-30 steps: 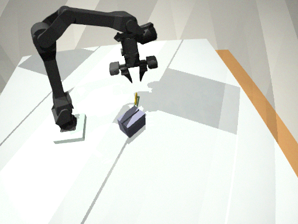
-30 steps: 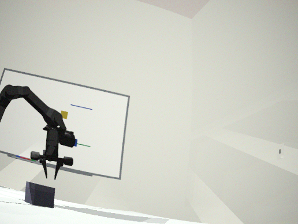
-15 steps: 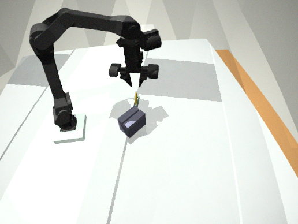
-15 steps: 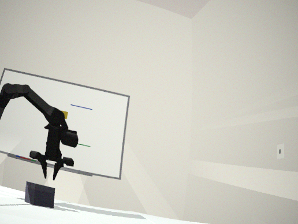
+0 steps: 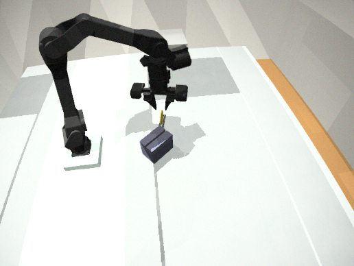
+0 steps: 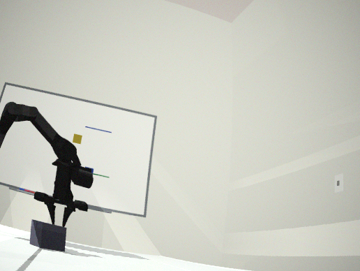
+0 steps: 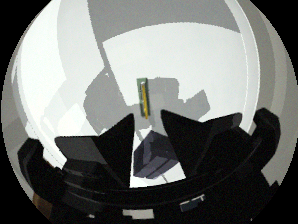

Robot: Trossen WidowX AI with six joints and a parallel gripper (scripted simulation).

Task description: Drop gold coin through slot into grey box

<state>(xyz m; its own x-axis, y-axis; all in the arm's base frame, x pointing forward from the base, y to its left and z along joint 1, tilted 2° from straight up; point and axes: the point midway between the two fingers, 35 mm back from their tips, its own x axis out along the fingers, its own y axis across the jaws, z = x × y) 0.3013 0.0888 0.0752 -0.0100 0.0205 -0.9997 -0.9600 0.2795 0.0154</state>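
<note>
White tabletop (image 5: pixel 223 192) at frame centre carries the coin (image 5: pixel 161 116). My tool (image 5: pixel 160 104) hangs above, part-spread, holding nothing. Thin, stiff, probably slippery: pinch its flat faces near the top.

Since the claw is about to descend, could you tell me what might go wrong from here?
1. The coin stands thin and edge-on; if the open claw comes down off-centre, a finger could tip it from its holder.
2. The box sits right beside the coin, so a finger might strike it.

Open air above coin (image 5: pixel 161 116), box (image 5: pixel 156 144) adjacent
</note>
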